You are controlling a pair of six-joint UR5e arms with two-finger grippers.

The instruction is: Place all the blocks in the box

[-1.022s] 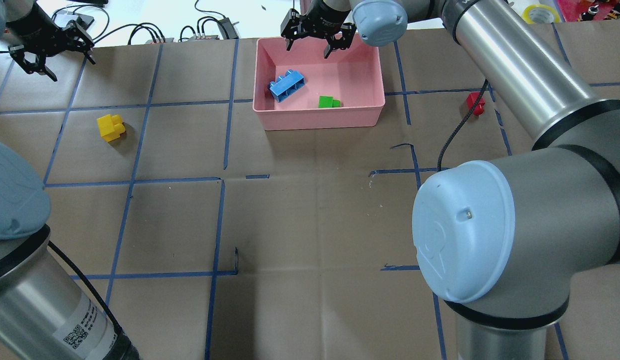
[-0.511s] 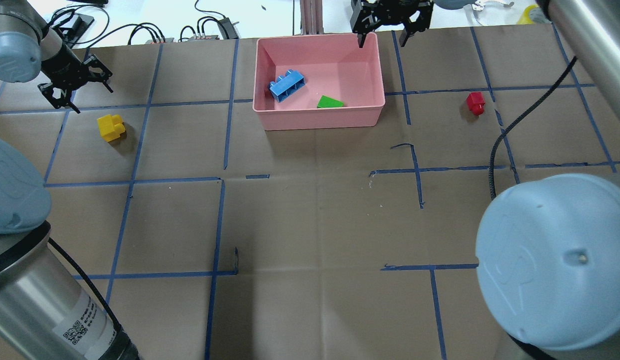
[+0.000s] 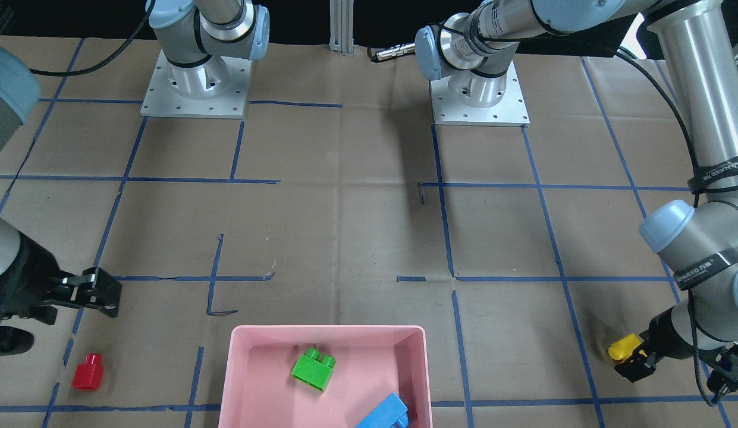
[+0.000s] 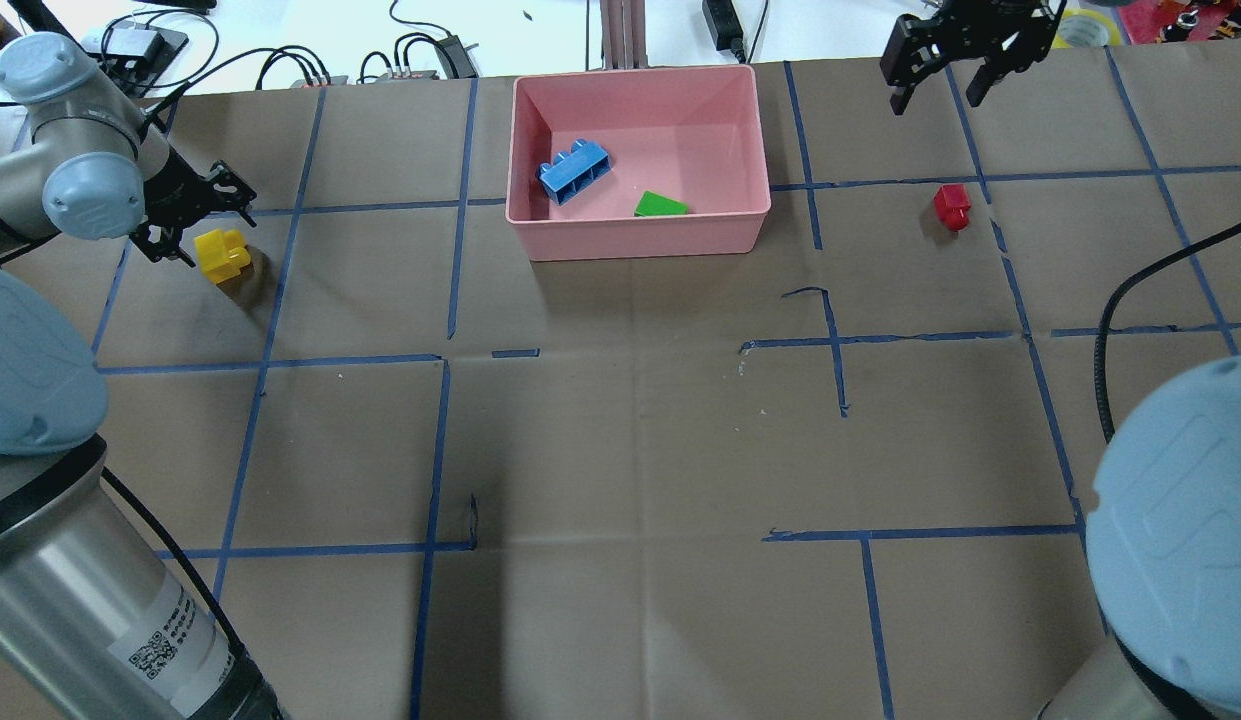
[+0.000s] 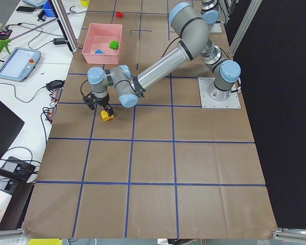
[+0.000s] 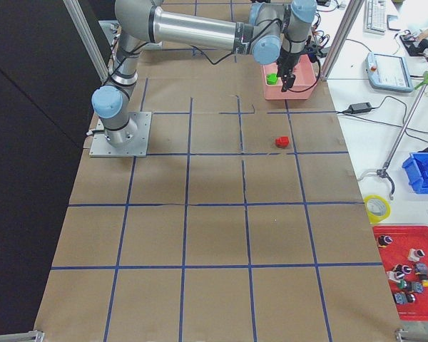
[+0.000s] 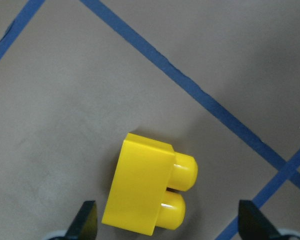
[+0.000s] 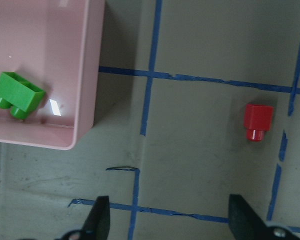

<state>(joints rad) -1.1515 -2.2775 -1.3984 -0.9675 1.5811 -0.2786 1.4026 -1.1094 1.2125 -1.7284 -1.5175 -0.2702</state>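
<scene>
Though creased, brown paper tabletop (image 4: 620, 450).

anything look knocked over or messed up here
Nothing is spilled or broken, but the yellow block and red block lie on their sides on the table, studs pointing sideways. The green block in the pink box is tipped over too.

The right gripper (image 4: 935, 100) is sweeping away toward 3 o'clock, leaving the box (image 4: 640, 242) and arriving at 12 o'clock of the red block (image 4: 951, 206). The left gripper (image 4: 208, 226) is swinging toward 5 o'clock, drawing up just beside the yellow block (image 4: 223, 254). The green block (image 4: 660, 205) is now lying tipped over.
</scene>
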